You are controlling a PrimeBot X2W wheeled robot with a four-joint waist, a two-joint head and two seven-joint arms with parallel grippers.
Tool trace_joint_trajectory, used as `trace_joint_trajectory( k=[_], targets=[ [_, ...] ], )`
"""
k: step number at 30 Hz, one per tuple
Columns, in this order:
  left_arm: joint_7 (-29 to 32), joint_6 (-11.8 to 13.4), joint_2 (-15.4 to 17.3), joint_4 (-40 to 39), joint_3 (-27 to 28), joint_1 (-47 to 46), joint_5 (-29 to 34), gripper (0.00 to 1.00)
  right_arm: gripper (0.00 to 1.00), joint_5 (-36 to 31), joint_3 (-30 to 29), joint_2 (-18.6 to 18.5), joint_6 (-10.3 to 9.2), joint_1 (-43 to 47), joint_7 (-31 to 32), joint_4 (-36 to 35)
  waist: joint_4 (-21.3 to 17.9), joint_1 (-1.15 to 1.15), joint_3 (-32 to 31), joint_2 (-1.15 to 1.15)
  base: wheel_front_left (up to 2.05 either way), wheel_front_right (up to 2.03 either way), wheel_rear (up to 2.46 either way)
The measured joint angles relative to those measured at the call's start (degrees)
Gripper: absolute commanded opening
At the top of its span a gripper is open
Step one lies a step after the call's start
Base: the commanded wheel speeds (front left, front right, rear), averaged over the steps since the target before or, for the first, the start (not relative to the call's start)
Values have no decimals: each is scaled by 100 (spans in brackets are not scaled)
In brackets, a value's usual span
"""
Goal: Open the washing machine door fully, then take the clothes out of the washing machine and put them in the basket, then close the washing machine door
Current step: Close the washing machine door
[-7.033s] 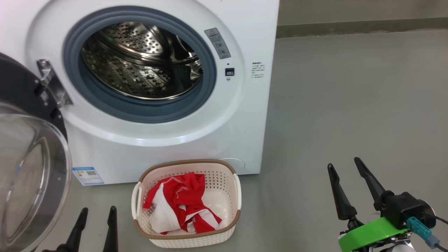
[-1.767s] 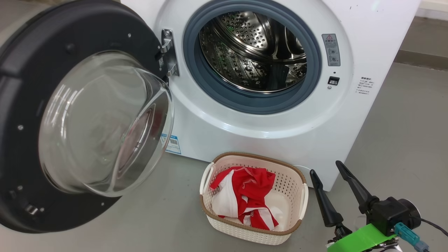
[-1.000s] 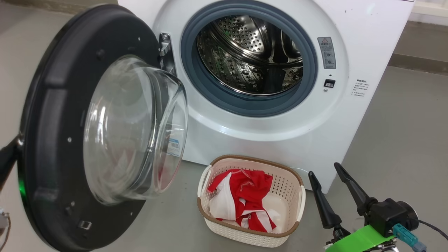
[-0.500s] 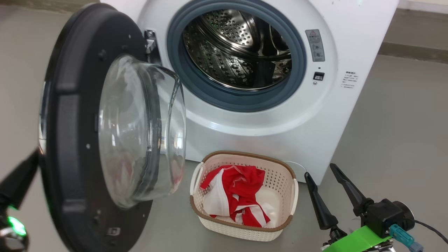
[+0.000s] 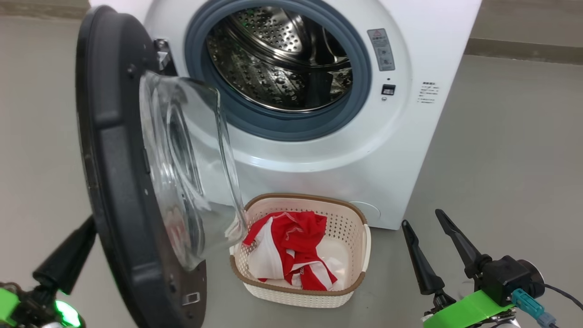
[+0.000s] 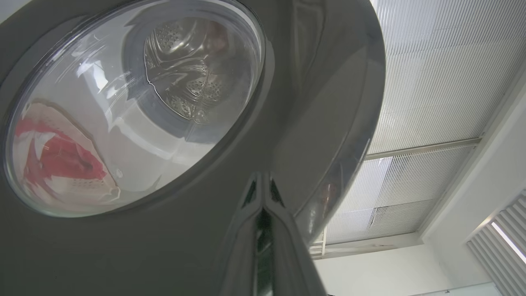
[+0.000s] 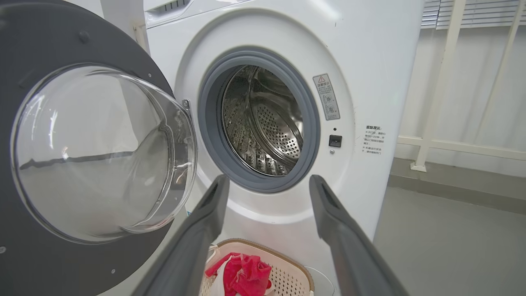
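The washing machine [image 5: 401, 150] stands with its steel drum [image 5: 278, 59] bare. The washing machine door [image 5: 118, 182] hangs half open on the left, nearly edge-on, its glass bowl [image 5: 186, 168] bulging toward the basket [image 5: 360, 255]. Red and white clothes [image 5: 291, 248] lie in that basket on the floor below the opening. My left gripper [image 5: 89, 228] is shut behind the door, its tips [image 6: 261, 181] against the door's glossy outer face [image 6: 205, 246]. At the lower right, beside the basket, my right gripper [image 5: 422, 217] is open and holds nothing; its wrist view frames the drum [image 7: 267, 119] between its fingers [image 7: 213, 205].
Grey floor [image 5: 501, 136] spreads to the right of the machine. A low ledge [image 5: 524, 48] runs along the wall behind. The right wrist view shows white railings [image 7: 435, 82] beyond the machine.
The door has swung from facing me to nearly edge-on, toward the machine. My left gripper has shut and moved behind it. The head camera has shifted too. The right gripper stays open.
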Motion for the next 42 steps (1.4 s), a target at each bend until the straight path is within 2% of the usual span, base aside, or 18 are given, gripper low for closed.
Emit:
trace_joint_trajectory(
  k=[10, 22, 23, 25, 26, 33, 36, 39, 42],
  targets=[
    [-385, 2, 2, -389, -386, 520, -521, 0, 100, 0, -36, 1, 0, -12, 0, 0, -285, 0, -1, 0, 0, 0, 0],
    [-589, -67, 9, -511, -436, 743, -476, 0, 100, 1, -55, 1, 0, -12, 0, 0, -378, 0, -35, 0, 0, 0, 0],
    [-660, -110, 10, -509, -433, 743, -420, 4, 100, 1, -56, 2, 0, -12, 0, 0, -370, 0, -37, 0, 0, 0, 0],
    [-773, -171, 16, -499, -416, 743, -308, 71, 100, 1, -57, 3, 0, -12, 0, 0, -354, 0, -31, 0, 0, 0, 0],
    [-829, -258, 41, -492, -417, 744, -207, 100, 100, 1, -57, 3, 0, -12, 0, 0, -346, 0, -24, 0, 0, 0, 0],
    [-1655, -1146, 432, -198, -595, 946, 1317, 100, 100, 3, -53, 4, 0, -14, 0, 1, -285, 0, 44, 0, 0, 0, 0],
    [-2220, -1532, 446, 29, -637, 971, 1931, 100, 100, 9, -49, 4, 0, -14, 0, 2, -268, 0, 40, 0, 0, 0, 0],
    [-2884, -1789, 520, 230, -711, 975, 2709, 100, 100, 56, -48, 5, 0, -14, 0, 5, -256, 0, 13, 0, 0, 0, 0],
    [-3573, -1928, 630, 439, -837, 1017, 3454, 100, 100, 59, -41, 7, 0, -14, 0, 10, -252, 0, -31, 0, 0, 0, 0]
  ],
)
